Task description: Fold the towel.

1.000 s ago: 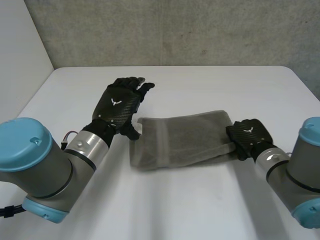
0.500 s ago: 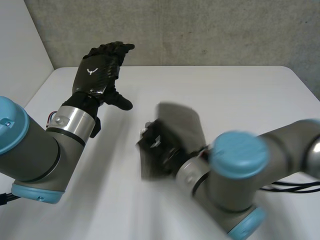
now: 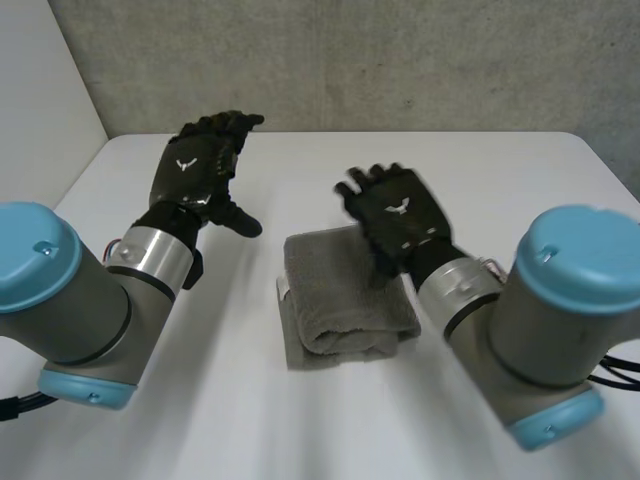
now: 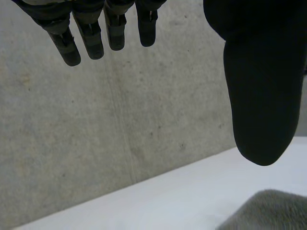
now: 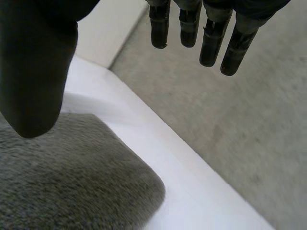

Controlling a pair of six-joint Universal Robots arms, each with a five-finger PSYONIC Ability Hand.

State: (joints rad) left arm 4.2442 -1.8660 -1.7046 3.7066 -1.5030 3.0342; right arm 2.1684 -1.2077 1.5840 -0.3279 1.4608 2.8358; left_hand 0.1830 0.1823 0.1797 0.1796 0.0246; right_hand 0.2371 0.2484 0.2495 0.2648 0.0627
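The towel [image 3: 345, 300], laid out long a second ago, is now found doubled into a compact stack mid-way across the table [image 3: 520, 170], released by the right hand [image 3: 400, 215], held straight-fingered just over it, the left hand [image 3: 195, 175] raised slack well aside; fold judged essentially done.

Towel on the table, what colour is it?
The towel is plain grey, no pattern; clearest in the head view.

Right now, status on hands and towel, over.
Left robot hand open, held high. Right robot hand open over towel. Towel folded on table. Nothing blocking.
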